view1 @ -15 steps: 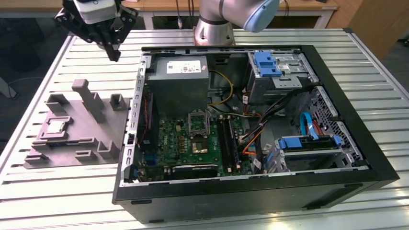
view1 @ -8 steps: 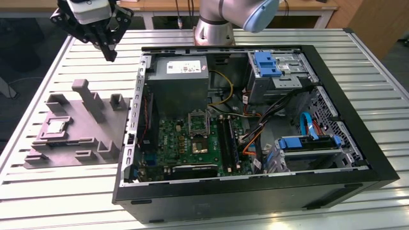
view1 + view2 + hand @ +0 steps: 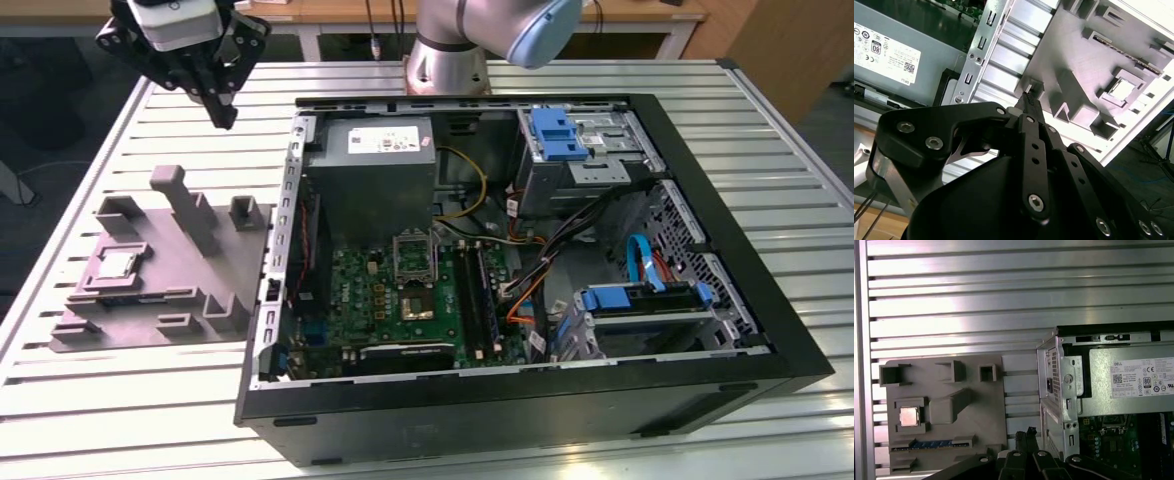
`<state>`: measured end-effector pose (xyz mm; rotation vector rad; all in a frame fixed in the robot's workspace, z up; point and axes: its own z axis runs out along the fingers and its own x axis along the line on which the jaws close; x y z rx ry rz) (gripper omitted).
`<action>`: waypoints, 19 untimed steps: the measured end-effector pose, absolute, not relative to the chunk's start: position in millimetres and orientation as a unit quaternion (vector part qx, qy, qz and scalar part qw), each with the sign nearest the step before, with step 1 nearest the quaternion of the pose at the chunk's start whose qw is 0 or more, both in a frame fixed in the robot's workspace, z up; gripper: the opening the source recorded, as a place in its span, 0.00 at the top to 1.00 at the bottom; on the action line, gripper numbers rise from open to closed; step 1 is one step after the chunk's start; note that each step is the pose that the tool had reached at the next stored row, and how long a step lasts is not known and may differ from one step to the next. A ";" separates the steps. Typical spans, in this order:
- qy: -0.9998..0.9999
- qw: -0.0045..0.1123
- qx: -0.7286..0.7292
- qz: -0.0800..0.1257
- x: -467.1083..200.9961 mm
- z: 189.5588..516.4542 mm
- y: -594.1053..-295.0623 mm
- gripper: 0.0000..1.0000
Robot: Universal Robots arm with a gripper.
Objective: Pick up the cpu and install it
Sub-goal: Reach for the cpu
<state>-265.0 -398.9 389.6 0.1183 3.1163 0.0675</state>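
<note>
A slatted aluminium worktop carries an open black computer case that takes up the middle and the exterior view's right. Inside the case lie a grey power supply at the far side and a green motherboard nearer, with its silver-framed socket between them. Just beside the case, on the exterior view's left, sits a grey plastic fixture with upright blocks. The arm's base stands at the far edge of the worktop. The claw hangs above the worktop beyond the fixture's far end, its fingers clenched together on nothing, tips pointing down. The cpu lies flat in a square recess on the fixture's left part, silver top up, well apart from the claw; it shows in both wrist views.
</note>
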 end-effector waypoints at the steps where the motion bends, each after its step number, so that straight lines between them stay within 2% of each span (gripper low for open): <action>1: 0.999 0.011 0.038 0.022 -265.6 389.7 -398.9 0.89; 19: 0.999 0.011 0.038 0.022 -271.9 389.4 -398.9 0.89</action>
